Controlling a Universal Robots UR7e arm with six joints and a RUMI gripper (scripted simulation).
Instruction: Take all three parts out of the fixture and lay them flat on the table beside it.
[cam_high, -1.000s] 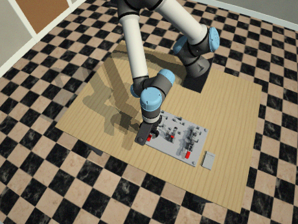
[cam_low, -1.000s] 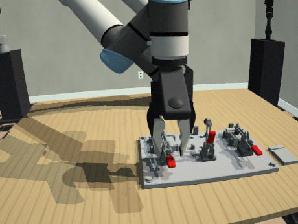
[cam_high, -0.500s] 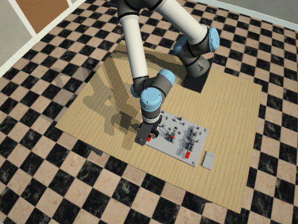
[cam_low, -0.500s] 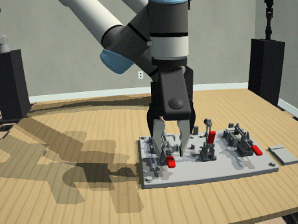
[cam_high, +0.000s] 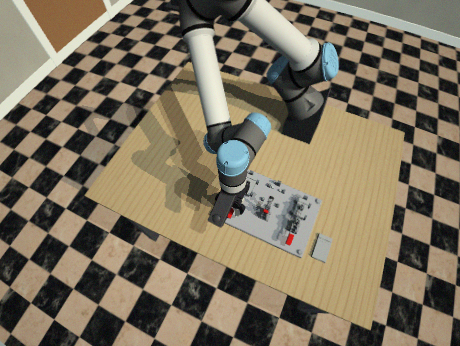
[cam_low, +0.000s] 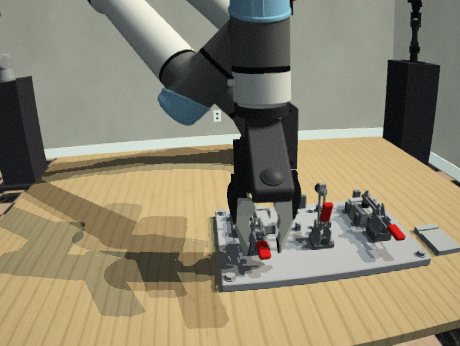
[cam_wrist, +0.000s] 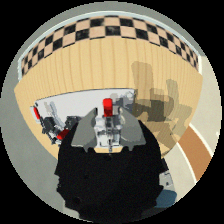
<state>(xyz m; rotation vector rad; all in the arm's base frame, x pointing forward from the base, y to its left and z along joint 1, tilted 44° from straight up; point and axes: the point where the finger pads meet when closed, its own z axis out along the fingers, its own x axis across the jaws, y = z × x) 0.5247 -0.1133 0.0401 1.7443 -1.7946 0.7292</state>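
Note:
The grey fixture plate (cam_high: 272, 215) (cam_low: 320, 250) lies on the wooden table and carries three toggle clamps with red handles. My gripper (cam_low: 264, 240) (cam_high: 227, 215) (cam_wrist: 108, 107) is lowered over the left clamp (cam_low: 257, 235). Its fingers stand partly open, one on each side of the clamp, just behind the clamp's red handle (cam_low: 263, 250) (cam_wrist: 107, 106). Nothing is gripped between them. The middle clamp's handle (cam_low: 326, 211) stands upright. The right clamp's handle (cam_low: 396, 231) lies low. A flat grey part (cam_high: 321, 248) (cam_low: 436, 239) lies on the table right of the fixture. The parts still in the fixture are hard to make out.
The robot base (cam_high: 300, 110) stands at the table's back edge. Black pillars stand at the far left (cam_low: 17, 130) and far right (cam_low: 411, 107) of the table. The table's front edge is close to the fixture.

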